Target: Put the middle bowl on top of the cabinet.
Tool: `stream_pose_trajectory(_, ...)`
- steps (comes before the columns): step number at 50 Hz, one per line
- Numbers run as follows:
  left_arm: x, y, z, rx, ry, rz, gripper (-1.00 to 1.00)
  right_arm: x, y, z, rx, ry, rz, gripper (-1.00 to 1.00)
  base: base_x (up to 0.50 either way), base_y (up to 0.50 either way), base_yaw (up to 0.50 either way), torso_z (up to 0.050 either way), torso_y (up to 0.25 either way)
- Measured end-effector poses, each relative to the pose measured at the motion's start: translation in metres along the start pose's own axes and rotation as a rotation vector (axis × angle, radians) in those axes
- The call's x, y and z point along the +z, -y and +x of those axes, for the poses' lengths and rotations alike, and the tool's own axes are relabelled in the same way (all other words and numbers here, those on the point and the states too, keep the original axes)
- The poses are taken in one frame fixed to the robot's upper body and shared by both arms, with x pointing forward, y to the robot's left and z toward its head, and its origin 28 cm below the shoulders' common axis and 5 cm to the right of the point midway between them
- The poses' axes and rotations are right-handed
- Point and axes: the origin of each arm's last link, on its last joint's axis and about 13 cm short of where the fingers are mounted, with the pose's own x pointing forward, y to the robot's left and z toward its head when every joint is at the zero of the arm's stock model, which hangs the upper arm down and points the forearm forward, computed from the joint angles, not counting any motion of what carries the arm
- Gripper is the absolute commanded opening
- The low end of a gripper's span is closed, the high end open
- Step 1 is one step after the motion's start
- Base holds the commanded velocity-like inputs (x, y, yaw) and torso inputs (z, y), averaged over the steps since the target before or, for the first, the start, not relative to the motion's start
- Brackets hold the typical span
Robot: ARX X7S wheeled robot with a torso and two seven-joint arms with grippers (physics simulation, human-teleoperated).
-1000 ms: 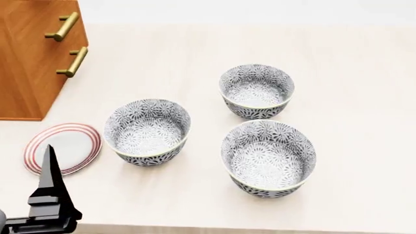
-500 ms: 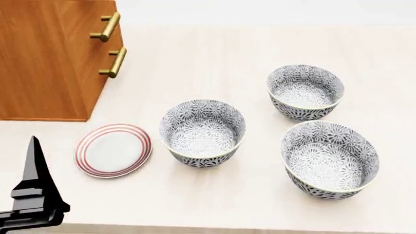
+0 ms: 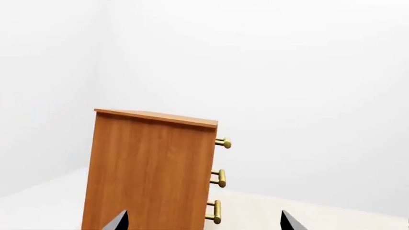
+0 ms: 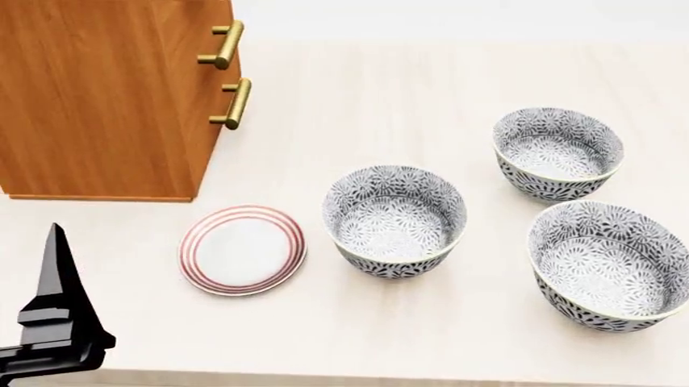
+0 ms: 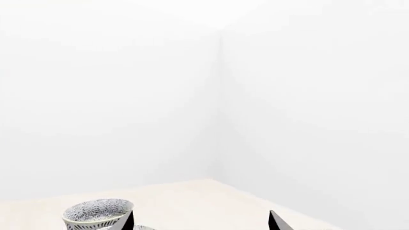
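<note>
Left gripper (image 3: pixel 203 224): only two dark fingertips (image 3: pixel 119 221) show in its wrist view, set wide apart, nothing between them. In the head view one black finger stands near the table's front edge, short of the plate (image 4: pixel 242 249) and touching nothing.

Right gripper (image 5: pixel 199 224): two fingertips (image 5: pixel 276 221) at the edge of its wrist view, likewise spread wide and empty. Not seen in the head view.

Landmark: cabinet (image 4: pixel 102 97), orange-brown, standing on the pale table (image 4: pixel 366 97) at far left, two brass handles (image 4: pixel 231 103) in head view, three in the left wrist view.

Plate, white with red rings, lies just in front of the cabinet's near right corner, apart from it.

Middle bowl (image 4: pixel 395 220): upright on the table, right of the plate and close beside it without touching, well clear of the cabinet and not on its top.

Far bowl (image 4: pixel 557 153) and near bowl (image 4: pixel 611 264): both upright, further right from the cabinet, each apart from the middle bowl.
</note>
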Motion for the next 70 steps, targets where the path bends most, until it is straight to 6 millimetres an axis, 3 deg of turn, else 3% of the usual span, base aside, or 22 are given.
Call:
stream_pose_trajectory(24, 0.0000, 0.0003, -0.0010, -0.007, -0.007, -0.006, 1.00, 0.0020, 0.0006, -0.0007, -0.021, 0.000, 0.007, 1.00, 0.39, -0.05, 0.00, 0.000, 0.000)
stream_pose_trajectory(38, 0.0025, -0.0004, -0.0012, -0.002, -0.008, -0.019, 1.00, 0.0031, 0.0004, -0.0009, -0.023, -0.002, -0.025, 1.00, 0.02, 0.00, 0.00, 0.000, 0.000)
stream_pose_trajectory(56, 0.0030, -0.0001, -0.0018, -0.003, -0.017, -0.028, 1.00, 0.0043, 0.0010, -0.0012, -0.022, -0.001, -0.040, 1.00, 0.50, 0.03, 0.00, 0.000, 0.000)
stream_pose_trajectory(70, -0.0036, 0.0015, -0.0064, 0.018, -0.121, -0.066, 1.00, 0.0046, -0.0006, -0.0010, -0.031, 0.010, -0.040, 1.00, 0.02, 0.00, 0.00, 0.000, 0.001)
